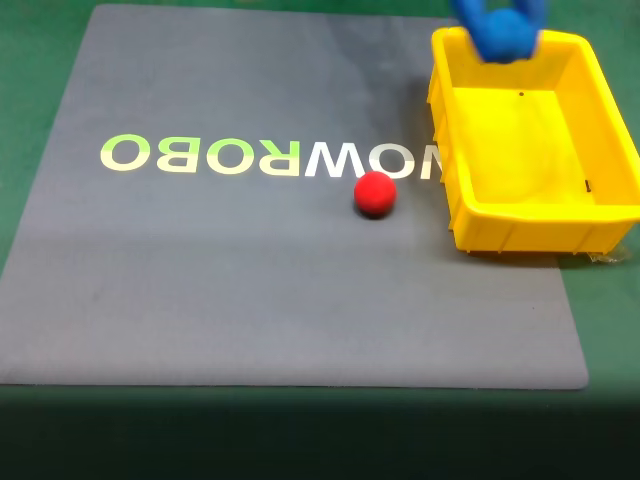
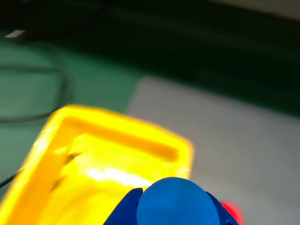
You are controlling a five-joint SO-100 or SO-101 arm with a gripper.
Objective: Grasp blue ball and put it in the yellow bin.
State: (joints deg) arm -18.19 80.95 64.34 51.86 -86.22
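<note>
In the fixed view, a red ball [image 1: 375, 194] lies on the grey mat [image 1: 250, 290], just left of the yellow bin [image 1: 500, 225]. Above the bin's far rim, the blue claw [image 1: 503, 35] grips the blue ball [image 1: 505, 32] between its fingers. The wrist view shows the ball [image 2: 177, 202] over the bin [image 2: 70, 178].
</note>
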